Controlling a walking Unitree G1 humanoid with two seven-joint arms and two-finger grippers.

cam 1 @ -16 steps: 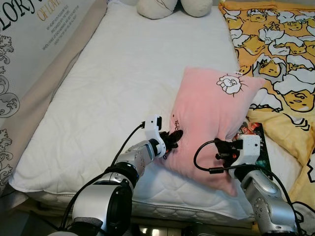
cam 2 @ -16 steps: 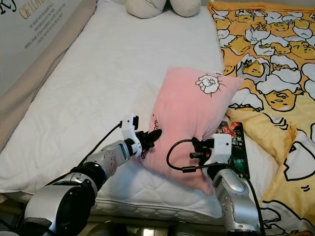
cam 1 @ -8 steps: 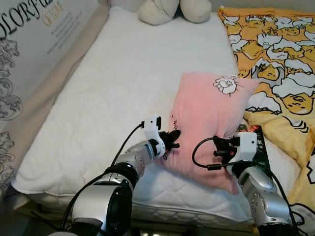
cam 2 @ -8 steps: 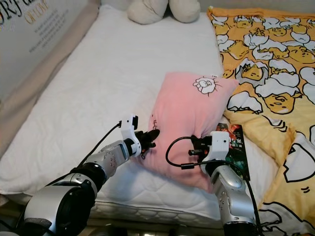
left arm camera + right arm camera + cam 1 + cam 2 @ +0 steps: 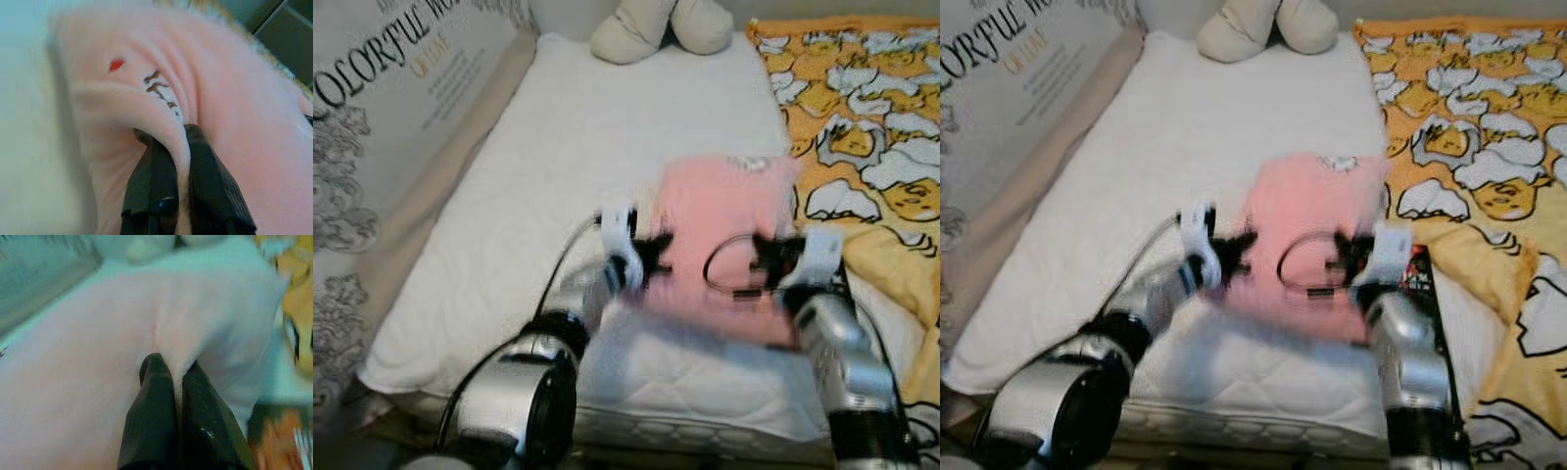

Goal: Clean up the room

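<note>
A pink pillow [image 5: 724, 240] with a small cartoon print is held above the white mattress [image 5: 538, 196], blurred by motion. My left gripper [image 5: 651, 257] is shut on the pillow's left edge; in the left wrist view its fingers [image 5: 156, 188] pinch a fold of the pink pillow [image 5: 234, 122]. My right gripper [image 5: 766, 257] is shut on the right edge, and in the right wrist view its fingers [image 5: 156, 416] clamp a ridge of the pillow [image 5: 88, 367].
A yellow cartoon-print blanket [image 5: 871, 117] covers the bed's right side. A dark book [image 5: 1422, 279] lies beside the pillow near my right arm. A cream plush toy [image 5: 656, 24] sits at the head of the bed. A printed wall panel [image 5: 372, 127] runs along the left.
Both grippers have lifted the pillow up and away from me, toward the head of the bed. The view has tilted up and is now blurred.
</note>
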